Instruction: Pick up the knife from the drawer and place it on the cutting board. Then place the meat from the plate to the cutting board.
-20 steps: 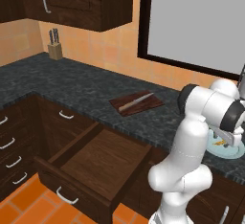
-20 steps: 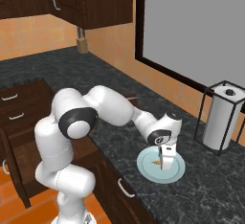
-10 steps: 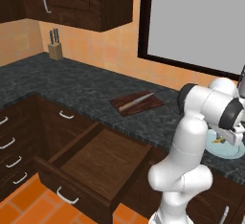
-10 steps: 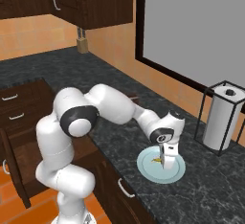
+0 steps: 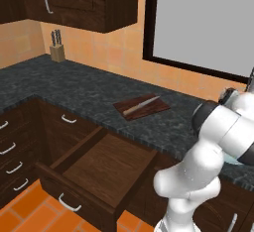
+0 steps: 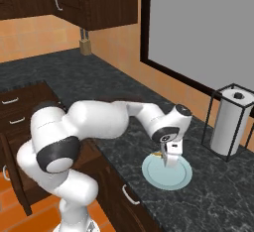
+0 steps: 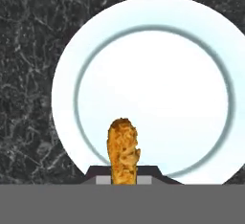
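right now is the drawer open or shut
Open. The drawer is pulled well out from the cabinet front, its bare wood bottom exposed; the knife already lies on the cutting board.

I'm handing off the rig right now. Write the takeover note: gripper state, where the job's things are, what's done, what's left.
Gripper: shut on the meat, low over the plate.
Knife: lying on the cutting board, on the counter behind the drawer, which stands open.
Done: knife moved to the board; meat gripped.
Left: carry the meat to the cutting board and release it there, clear of the knife if possible.
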